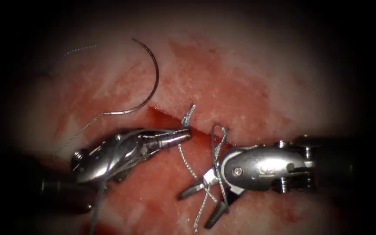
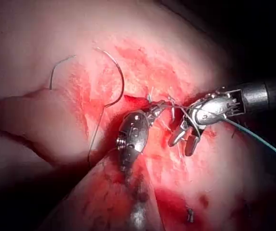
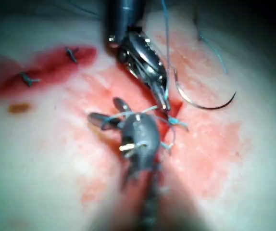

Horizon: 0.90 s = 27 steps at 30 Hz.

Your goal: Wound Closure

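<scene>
On a slab of pale pink pork-belly tissue wet with red fluid, the thin curved steel needle lies loose on the surface to the left of the dark red slanting cut, held by neither tool and not in the tissue; the same needle shows in the left wrist view, and in the right wrist view. The left arm's polished silver needle driver has its jaws pressed together at the cut's edge, pinching the fine grey twisted thread just beneath a short knotted stub. The right arm's silver needle driver holds its dark jaws spread wide, gripping nothing, with a loop of thread draped across its neck and a strand hanging between the jaws.

The risks, as they appear: the loop riding over the right tool could snag on its wrist and tighten there instead of at the knot, so any pull might drag the stitch or tear the soft edge of the cut. Too hard a pinch by the left tool could fray the strand. The loose needle, trailing thread beside the left tool, could be dragged across the surface and prick the tissue.
</scene>
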Motion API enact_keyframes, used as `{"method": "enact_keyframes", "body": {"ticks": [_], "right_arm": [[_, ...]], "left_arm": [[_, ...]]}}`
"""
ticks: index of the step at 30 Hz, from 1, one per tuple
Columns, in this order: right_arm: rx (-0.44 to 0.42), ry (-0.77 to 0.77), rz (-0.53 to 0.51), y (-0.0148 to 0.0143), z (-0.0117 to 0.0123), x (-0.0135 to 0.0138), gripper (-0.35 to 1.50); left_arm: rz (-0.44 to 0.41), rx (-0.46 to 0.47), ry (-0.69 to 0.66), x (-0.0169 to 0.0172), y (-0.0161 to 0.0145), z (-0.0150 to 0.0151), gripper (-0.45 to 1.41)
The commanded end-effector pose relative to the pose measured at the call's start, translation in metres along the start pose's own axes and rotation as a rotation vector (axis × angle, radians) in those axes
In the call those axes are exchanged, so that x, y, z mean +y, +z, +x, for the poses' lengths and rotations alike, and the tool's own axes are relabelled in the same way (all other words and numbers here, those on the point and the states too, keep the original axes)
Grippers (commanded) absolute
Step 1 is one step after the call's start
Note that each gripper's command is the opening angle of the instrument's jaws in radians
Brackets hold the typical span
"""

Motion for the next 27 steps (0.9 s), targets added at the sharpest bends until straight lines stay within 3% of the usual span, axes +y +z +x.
{"method": "enact_keyframes", "body": {"ticks": [1, 12, 27], "right_arm": [[-0.019, -0.004, 0.011, 0.0015, -0.0001, 0.0004, 0.57], [-0.227, -0.017, 0.109, 0.0037, -0.0009, -0.0008, 0.49], [-0.349, -0.021, 0.139, 0.0033, -0.0028, -0.0012, 0.35]], "left_arm": [[0.001, -0.008, -0.006, 0.0004, 0.0003, -0.0008, -0.35], [0.037, -0.093, -0.014, 0.0017, -0.0001, 0.0005, -0.35], [0.037, -0.102, -0.013, 0.0018, -0.0005, 0.0003, -0.35]]}}
